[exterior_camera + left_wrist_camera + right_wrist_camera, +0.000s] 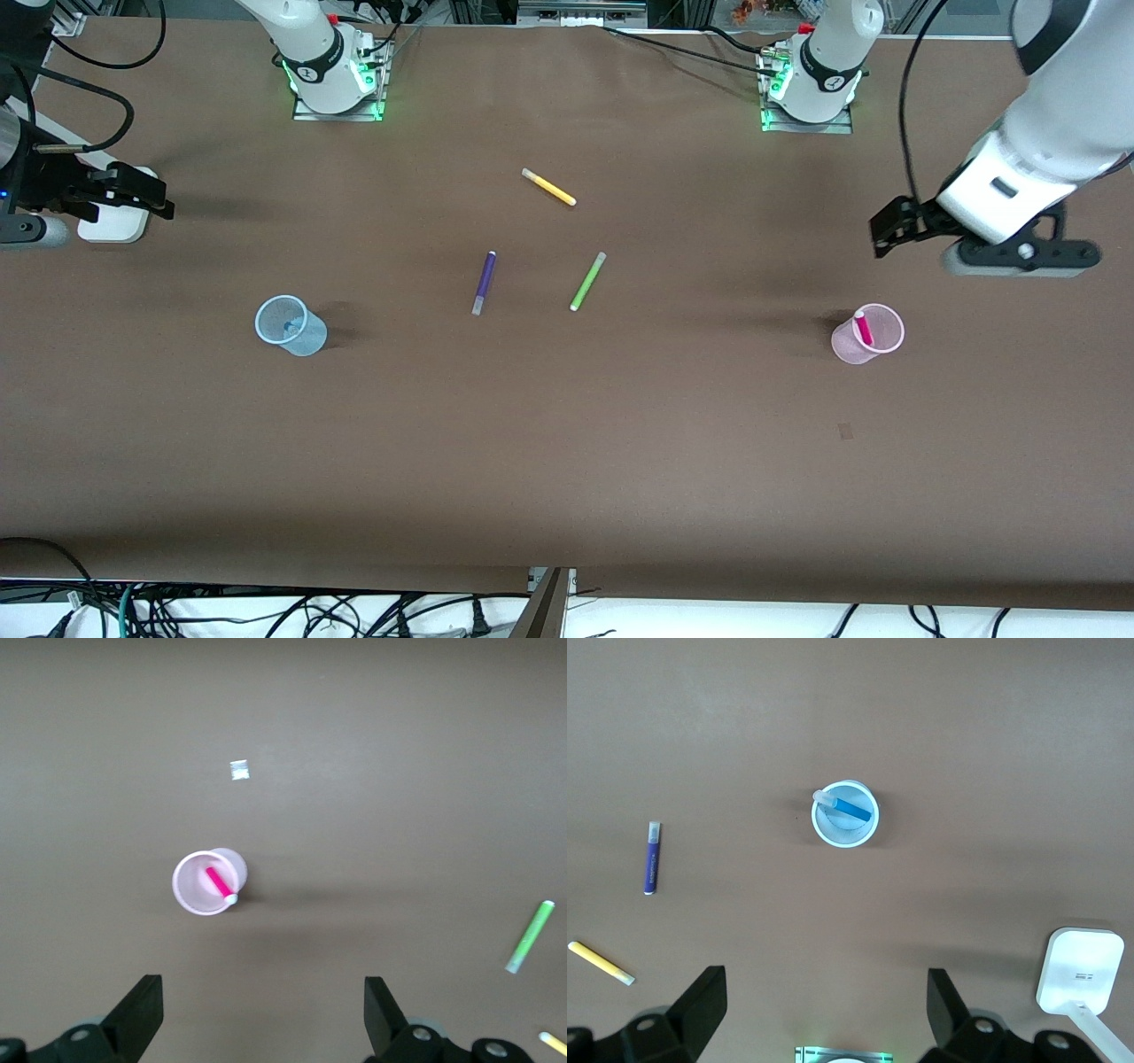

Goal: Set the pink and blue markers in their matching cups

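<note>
Pink marker [862,328] stands tilted inside pink cup [868,334]; blue marker [849,806] lies inside blue cup [290,325], well apart toward right arm's end. Markers likely light, stiff, slick; best pinched mid-barrel. Cups thin, tippable. Left gripper [264,1014] over surface beside pink cup, jaws spread, empty. Right gripper [826,1014], jaws spread, empty.

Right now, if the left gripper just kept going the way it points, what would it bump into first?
Probably bare table. The left gripper, open, points down at the brown surface. The pink cup holding the pink marker sits slightly aside of that line, though depth is hard to judge.
</note>
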You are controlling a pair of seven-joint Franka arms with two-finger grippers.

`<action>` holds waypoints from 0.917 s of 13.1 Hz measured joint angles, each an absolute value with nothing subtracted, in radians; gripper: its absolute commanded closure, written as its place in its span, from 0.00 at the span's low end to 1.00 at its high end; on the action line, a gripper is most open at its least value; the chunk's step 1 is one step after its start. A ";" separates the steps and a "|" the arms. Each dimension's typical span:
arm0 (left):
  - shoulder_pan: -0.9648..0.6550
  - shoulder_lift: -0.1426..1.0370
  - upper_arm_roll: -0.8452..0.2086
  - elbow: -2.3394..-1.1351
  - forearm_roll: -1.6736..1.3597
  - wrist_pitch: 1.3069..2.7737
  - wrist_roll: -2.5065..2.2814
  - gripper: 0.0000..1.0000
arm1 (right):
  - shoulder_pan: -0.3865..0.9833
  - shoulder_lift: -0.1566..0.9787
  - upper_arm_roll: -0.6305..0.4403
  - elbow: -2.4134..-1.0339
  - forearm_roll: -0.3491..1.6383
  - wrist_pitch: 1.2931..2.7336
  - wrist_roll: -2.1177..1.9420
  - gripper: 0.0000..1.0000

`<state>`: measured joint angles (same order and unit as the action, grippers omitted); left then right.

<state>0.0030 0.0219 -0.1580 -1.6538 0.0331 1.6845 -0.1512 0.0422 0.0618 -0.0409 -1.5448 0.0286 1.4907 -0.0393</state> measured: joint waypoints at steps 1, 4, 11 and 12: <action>0.007 -0.013 -0.147 -1.693 0.033 1.699 -0.142 0.00 | 0.043 0.062 -0.040 -1.545 0.027 1.491 -0.039 0.00; 0.000 -0.065 -0.138 -1.718 0.031 1.677 -0.141 0.00 | 0.044 0.063 -0.039 -1.545 0.017 1.491 -0.039 0.00; -0.004 -0.059 -0.129 -1.698 0.031 1.603 -0.140 0.00 | 0.045 0.067 -0.038 -1.545 0.016 1.491 -0.039 0.00; -0.002 -0.052 -0.128 -1.698 0.031 1.603 -0.140 0.00 | 0.045 0.067 -0.038 -1.545 0.016 1.491 -0.039 0.00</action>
